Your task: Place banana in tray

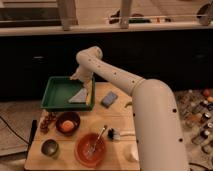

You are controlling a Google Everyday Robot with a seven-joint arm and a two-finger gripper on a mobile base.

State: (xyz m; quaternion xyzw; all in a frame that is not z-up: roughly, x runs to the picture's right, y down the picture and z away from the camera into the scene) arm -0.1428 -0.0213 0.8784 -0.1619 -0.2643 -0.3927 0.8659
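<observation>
While gripper [81,78] hovers over green tray [50,94], jaws unreadable; banana [89,93] inside, wooden table [120,120], dim room

No words or numbers can be read anywhere. The gripper [80,76] hangs over the green tray [52,92].

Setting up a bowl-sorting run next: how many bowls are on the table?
2: a dark bowl holding an orange, front left, and an orange bowl with a utensil, front centre. The arm may hide more. The gripper is over the tray.
</observation>
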